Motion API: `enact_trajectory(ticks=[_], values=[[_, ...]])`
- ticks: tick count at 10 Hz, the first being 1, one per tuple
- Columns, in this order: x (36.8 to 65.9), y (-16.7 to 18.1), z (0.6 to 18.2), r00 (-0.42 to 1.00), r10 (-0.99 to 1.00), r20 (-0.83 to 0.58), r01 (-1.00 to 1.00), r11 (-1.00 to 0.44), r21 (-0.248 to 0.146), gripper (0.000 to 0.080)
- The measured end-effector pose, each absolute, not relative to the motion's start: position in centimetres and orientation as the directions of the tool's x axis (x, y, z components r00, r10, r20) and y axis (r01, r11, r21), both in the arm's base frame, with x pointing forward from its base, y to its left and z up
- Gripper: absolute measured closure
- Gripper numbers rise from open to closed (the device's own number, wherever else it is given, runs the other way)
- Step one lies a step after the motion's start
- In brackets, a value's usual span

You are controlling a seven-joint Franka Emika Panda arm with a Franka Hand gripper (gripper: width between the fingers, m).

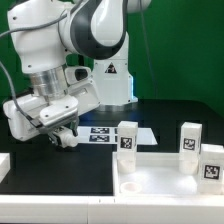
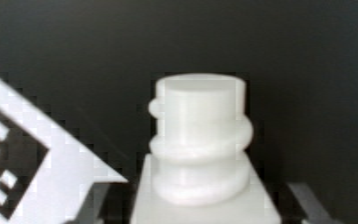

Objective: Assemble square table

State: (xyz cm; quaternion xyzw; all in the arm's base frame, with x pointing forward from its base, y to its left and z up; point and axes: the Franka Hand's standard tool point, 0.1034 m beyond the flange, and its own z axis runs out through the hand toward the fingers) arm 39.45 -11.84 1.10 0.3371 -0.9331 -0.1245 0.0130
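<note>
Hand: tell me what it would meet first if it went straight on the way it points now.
The hand points down and holds a white leg that sticks out ahead of it. The black table would probably be met first, by the leg's tip, beside the marker board. Depth is unclear.

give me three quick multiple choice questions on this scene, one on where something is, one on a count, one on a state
1. Where does the marker board lie?
A. on the black table, between the claw and the tabletop
B. inside the tabletop
C. on top of a leg

2. How many legs stand upright on the tabletop?
A. one
B. three
C. five

3. What is the claw doing?
A. hanging open, holding nothing
B. shut on a white leg
C. pressing on the board

Key: 1 A, the exterior view shows it flat on the table. 2 B, three tagged blocks rise there. 3 B, the wrist view shows a white leg between the fingers.
</note>
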Motion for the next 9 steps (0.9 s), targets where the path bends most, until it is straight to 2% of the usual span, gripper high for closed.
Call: enact_trajectory(ticks=[1, 2, 7, 8, 9], values=[[40.3, -11.5, 1.5, -0.743, -0.664, -0.082, -0.661, 0.710, 0.243, 0.0517], [40.7, -10.9, 1.9, -0.702, -0.707, -0.084, -0.698, 0.661, 0.275, 0.0517], [41.0, -10.6, 1.7, -0.865, -0.501, -0.010, -0.482, 0.827, 0.290, 0.0515], [41.0, -9.7, 2.3, -0.790, -0.612, 0.021, -0.564, 0.741, 0.364, 0.0515], [42.1, -9.2, 2.5, -0.779, -0.626, 0.013, -0.578, 0.727, 0.372, 0.0515]])
